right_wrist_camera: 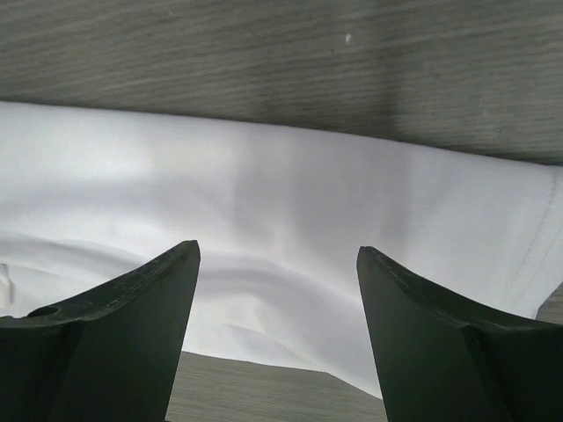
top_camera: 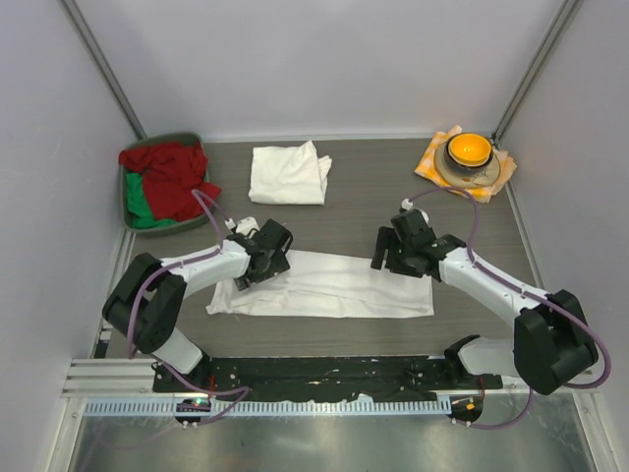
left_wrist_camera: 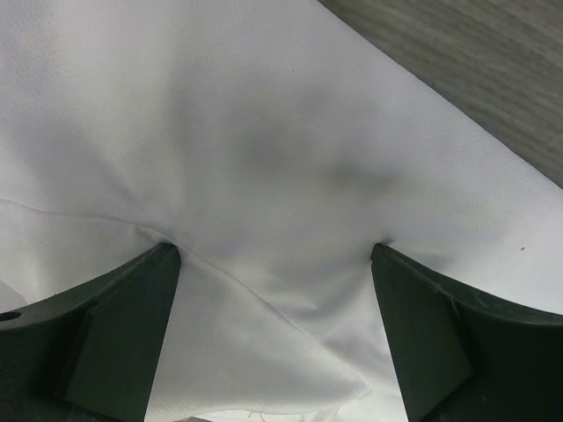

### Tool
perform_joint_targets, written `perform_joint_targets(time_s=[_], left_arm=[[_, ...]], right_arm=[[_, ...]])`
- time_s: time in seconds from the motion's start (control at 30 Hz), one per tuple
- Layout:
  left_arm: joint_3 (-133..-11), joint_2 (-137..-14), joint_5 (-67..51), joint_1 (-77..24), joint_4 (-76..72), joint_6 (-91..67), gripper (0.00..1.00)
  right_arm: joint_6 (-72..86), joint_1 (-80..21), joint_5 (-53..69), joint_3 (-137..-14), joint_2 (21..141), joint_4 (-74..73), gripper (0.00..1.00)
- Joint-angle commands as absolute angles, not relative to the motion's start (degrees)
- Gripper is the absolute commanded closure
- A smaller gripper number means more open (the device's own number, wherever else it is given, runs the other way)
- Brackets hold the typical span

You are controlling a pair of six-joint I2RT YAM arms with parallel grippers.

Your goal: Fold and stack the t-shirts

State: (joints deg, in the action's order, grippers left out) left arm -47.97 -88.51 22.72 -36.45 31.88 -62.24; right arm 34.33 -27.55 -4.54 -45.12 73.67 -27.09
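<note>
At bench (top_camera: 364, 216) centre, 1 white t-shirt (top_camera: 334, 285) folded to a long strip; 2nd folded t-shirt (top_camera: 288, 174) at rear. Left fingers (left_wrist_camera: 106, 325) spread, tips touching strip's left end. Right fingers (right_wrist_camera: 114, 325) released above its right end.

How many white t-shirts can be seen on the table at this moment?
2. The folded t-shirt lies at the far middle of the table. The spread t-shirt lies flat along the near side. The folded one might hide another beneath it.
</note>
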Motion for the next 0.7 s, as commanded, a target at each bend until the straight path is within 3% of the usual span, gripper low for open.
perform_joint_targets(time_s=[0.0, 0.3, 0.67], left_arm=[[-49.57, -93.25, 22.24, -35.68, 25.93, -61.09, 0.05], [-60.19, -101.41, 20.74, -35.33, 24.96, -51.51, 0.06], [-84.62, -115.48, 16.53, -32.17, 27.86, -44.48, 0.06]], right_arm=[[34.80, -27.77, -3.08, -39.83, 71.63, -26.20, 0.22], [36.83, -28.21, -2.11, -34.81, 66.71, -25.40, 0.23], [37.09, -28.30, -2.29, -31.73, 63.11, -26.89, 0.23]])
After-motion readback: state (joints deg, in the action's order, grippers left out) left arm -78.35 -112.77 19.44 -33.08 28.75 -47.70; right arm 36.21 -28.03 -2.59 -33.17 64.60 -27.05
